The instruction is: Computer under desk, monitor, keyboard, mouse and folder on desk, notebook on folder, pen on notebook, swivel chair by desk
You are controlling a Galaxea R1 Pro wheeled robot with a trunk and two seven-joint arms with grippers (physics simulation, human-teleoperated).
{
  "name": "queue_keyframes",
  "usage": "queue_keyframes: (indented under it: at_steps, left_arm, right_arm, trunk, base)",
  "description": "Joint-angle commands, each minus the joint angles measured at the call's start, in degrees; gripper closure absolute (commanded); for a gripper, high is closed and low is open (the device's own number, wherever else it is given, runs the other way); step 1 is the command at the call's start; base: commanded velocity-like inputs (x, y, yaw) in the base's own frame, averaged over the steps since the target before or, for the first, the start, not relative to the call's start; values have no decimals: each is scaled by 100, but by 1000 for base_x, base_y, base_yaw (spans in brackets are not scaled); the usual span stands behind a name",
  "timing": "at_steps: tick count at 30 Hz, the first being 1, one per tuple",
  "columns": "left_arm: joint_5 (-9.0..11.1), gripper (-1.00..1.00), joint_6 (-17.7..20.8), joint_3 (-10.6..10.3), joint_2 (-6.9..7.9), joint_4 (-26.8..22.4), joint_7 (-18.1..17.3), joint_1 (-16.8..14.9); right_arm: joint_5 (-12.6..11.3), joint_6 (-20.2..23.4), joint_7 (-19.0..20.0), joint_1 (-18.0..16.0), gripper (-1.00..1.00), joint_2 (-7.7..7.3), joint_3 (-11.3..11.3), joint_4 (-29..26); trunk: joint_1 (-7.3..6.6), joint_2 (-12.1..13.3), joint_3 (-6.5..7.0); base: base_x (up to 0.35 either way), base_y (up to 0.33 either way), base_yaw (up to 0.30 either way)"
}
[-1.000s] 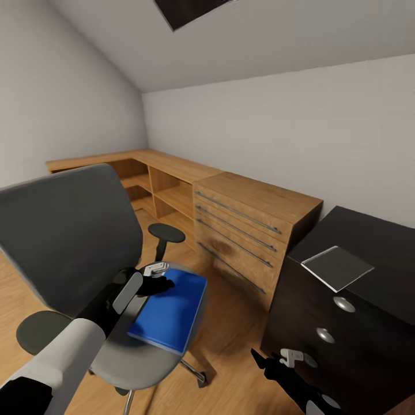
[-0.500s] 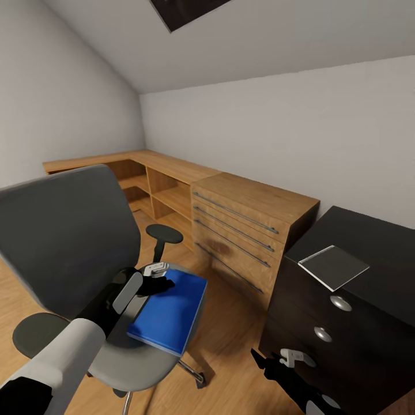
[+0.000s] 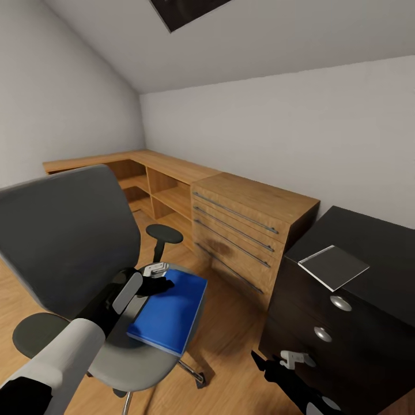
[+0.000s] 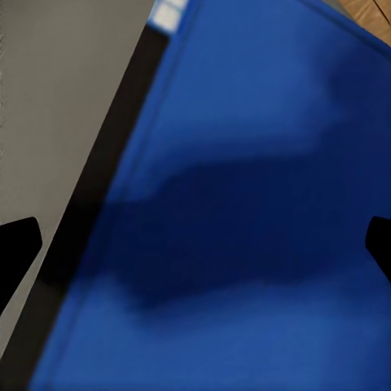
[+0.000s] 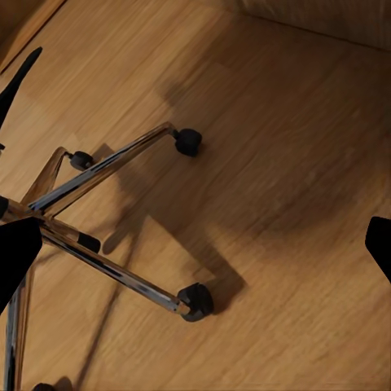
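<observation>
Over the last second the whole head picture has slid slightly, which reads as the camera settling; since half a second ago nothing has shifted at all, so the robot seems to have paused in place, poised for the pickup. The left end effector [image 3: 154, 280] hangs just above the far-left part of the blue folder [image 3: 171, 311], which lies flat on the seat of the swivel chair [image 3: 63, 242]. The left wrist view adds what the head view cannot: the two fingertips [image 4: 18, 244] stand wide apart at the frame's edges with the folder's cover spread between them, so that end effector is open and grips nothing. The right end effector [image 3: 275, 364] sits low beside the dark drawers of the desk [image 3: 369, 236]; its wrist view looks down on the wooden floor [image 5: 293, 147] and the chair's chrome base, fingertips likewise far apart, so open and empty. A grey flat item [image 3: 334, 267] lies on the glossy black tabletop. The folder has yet to leave the chair.
</observation>
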Motion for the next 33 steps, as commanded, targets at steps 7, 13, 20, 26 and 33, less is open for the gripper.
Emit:
queue_keyframes:
  at_steps: [7,13,20,26,33]
  left_arm:
    - [60,-100,7,-26,7,-7,53,-4]
    - [60,-100,7,-26,7,-1,53,-4]
    - [60,-100,7,-26,7,2,53,-4]
    - [60,-100,4,-26,7,2,53,-4]
    - [60,-100,2,-26,7,2,53,-4]
  right_arm:
    - [-60,-27,11,-5,-100,23,40,13]
    - [-60,-27,10,-5,-100,27,40,14]
    - [-60,-27,10,-5,-100,28,39,14]
    - [-60,-27,10,-6,-100,28,39,14]
    - [-60,-27,10,-5,-100,28,39,14]
  trunk:
    - [-1,-2,-5]
    - [-1,-2,-5]
    - [-1,-2,-5]
    - [-1,-2,-5]
    - [-1,-2,-5]
  base:
    - [-36,-34,0]
    - [-59,-89,0]
    - [-6,-9,0]
    - [-3,-18,0]
    - [-5,-35,0]
